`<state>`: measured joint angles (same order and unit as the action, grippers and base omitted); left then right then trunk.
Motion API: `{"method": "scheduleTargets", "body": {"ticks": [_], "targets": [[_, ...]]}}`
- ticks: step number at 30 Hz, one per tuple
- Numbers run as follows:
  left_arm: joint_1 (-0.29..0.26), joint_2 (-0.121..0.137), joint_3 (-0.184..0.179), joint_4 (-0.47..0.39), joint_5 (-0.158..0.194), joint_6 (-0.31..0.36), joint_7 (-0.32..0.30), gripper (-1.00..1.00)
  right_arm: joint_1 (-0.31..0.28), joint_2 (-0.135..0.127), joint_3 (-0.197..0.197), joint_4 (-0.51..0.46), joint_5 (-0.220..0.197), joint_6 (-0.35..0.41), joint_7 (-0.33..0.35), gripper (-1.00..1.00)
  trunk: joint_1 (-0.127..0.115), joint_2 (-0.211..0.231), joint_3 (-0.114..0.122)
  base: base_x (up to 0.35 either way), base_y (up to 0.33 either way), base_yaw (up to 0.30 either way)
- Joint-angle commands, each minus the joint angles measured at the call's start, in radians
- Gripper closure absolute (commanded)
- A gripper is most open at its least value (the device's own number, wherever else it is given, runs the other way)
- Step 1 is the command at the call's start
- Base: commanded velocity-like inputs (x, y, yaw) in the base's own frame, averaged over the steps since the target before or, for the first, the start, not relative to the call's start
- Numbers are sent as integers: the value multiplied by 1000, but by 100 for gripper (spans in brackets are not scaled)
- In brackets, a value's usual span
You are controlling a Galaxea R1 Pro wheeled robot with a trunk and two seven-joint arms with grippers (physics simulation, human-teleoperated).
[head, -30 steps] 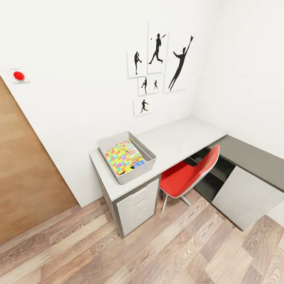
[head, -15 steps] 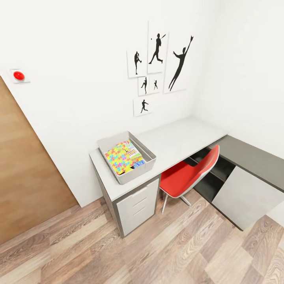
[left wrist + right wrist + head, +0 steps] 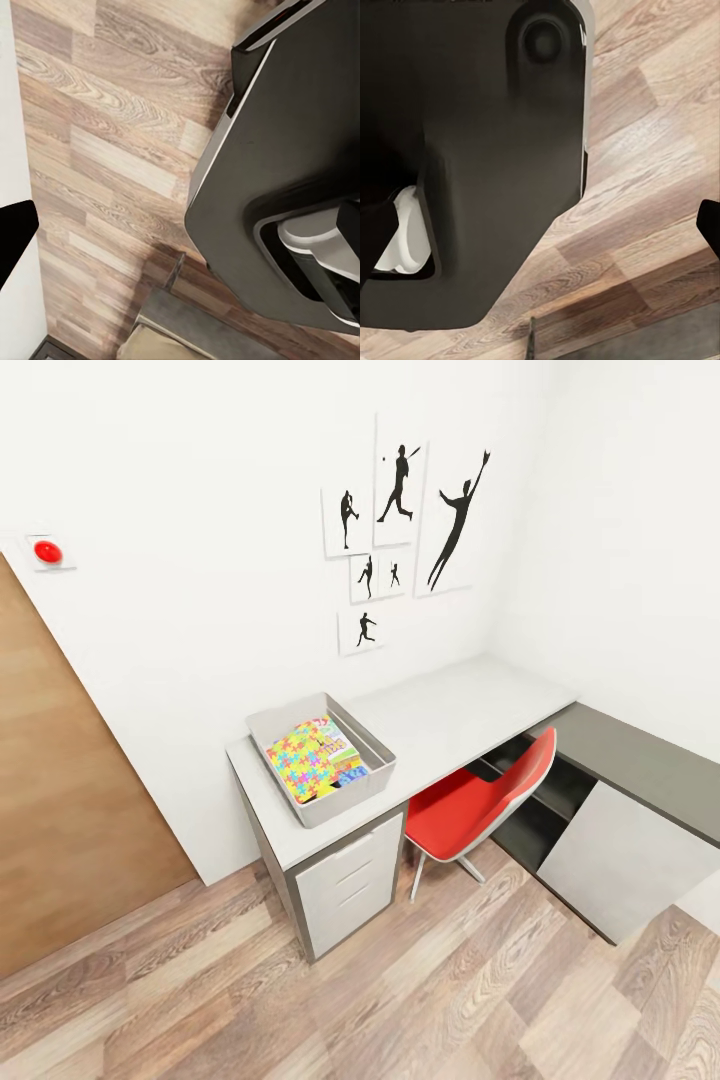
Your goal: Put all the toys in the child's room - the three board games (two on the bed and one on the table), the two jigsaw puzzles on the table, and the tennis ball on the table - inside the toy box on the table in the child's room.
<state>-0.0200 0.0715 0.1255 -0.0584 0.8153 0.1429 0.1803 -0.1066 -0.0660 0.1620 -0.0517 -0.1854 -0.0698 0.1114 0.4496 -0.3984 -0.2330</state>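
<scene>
No lettering can be read anywhere, not even on the boxes in the toy box (image 3: pixel 322 760).

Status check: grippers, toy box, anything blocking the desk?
Grippers: state cannot be told; wrist views look down at wood floor. Toy box on table, jigsaw puzzle on top inside, printed box beside it. Red chair tucked at the desk's middle, beside the box.

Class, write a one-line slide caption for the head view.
Light grey open-topped toy box holding a bright jigsaw puzzle on the pale grey-topped table.
</scene>
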Motion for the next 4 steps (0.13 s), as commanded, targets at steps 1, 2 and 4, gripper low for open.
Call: {"method": "scheduleTargets", "body": {"ticks": [1,2,4], "targets": [[0,0,8,-3,-3,6,5,-100,-1,0,8,1,-11,-4,4,-100,0,-2,-2,0,0,0],[0,-1,8,-3,-3,6,5,-100,-1,0,8,1,-12,-4,4,-100,0,-2,-2,0,0,0],[0,-1,8,-3,-3,6,5,-100,-1,0,8,1,-12,-4,4,-100,0,-2,-2,0,0,0]]}}
